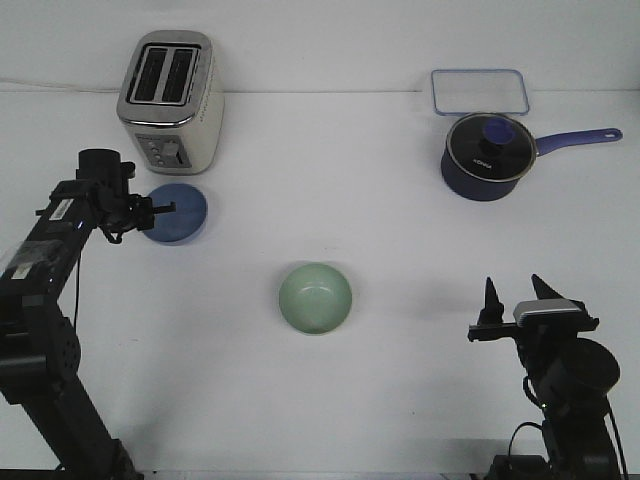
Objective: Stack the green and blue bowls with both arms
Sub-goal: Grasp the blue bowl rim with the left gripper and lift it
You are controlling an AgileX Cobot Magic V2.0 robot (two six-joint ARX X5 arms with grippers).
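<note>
The periwinkle blue bowl [183, 214] sits on the white table just in front of the toaster. My left gripper [150, 212] is at its left rim, with one black finger [165, 207] reaching over the bowl's edge. The view does not show whether the jaws are closed on the rim. Upright near the table's middle is the pale mint green bowl [315, 297], with nothing in it. Far from both bowls, my right gripper [515, 298] stands open at the front right with its fingers pointing up and nothing between them.
A silver toaster [170, 100] stands at the back left, right behind the blue bowl. At the back right is a dark navy saucepan [487, 157] with a glass lid, its handle pointing right. A clear, blue-rimmed container [478, 92] lies behind the pan.
</note>
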